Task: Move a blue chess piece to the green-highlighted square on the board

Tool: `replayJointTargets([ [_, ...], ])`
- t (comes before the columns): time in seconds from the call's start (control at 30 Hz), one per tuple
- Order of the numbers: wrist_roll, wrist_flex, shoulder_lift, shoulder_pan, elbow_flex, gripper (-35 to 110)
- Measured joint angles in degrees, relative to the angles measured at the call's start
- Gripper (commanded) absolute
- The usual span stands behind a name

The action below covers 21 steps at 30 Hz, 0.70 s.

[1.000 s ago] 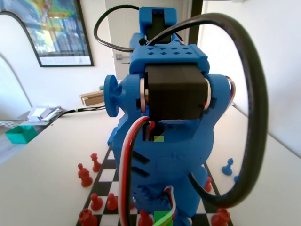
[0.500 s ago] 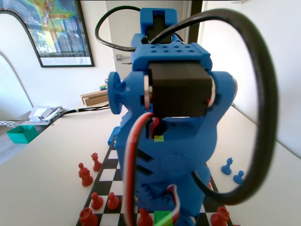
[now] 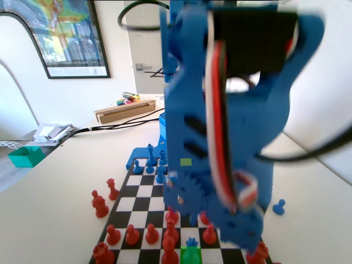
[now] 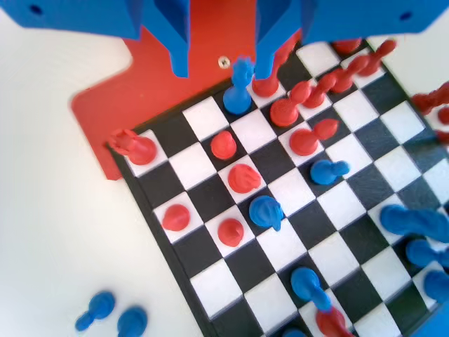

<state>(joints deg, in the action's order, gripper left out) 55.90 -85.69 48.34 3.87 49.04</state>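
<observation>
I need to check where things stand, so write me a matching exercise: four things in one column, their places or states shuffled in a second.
Things:
1. blue chess piece
2. teal box
3. lone blue pawn
4. hand

Places or states:
A. on the table, right of the board
B. open, above the board
C. on the green-highlighted square
D. far left, away from the board

Pairs: 1-C, 2-D, 3-A, 4-B
</observation>
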Motion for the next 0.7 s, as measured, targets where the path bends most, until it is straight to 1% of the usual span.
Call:
replayJointTargets([
  [0.17, 2.4, -1.9, 7.5, -0.2, 4.0, 14],
  [0.43, 10.8, -6.2, 22.9, -0.8, 12.0, 12],
  [0.53, 13.9, -7.5, 29.1, -1.9, 14.9, 7],
  [0.7, 18.5, -9.4, 38.9, -3.1, 20.0, 3],
])
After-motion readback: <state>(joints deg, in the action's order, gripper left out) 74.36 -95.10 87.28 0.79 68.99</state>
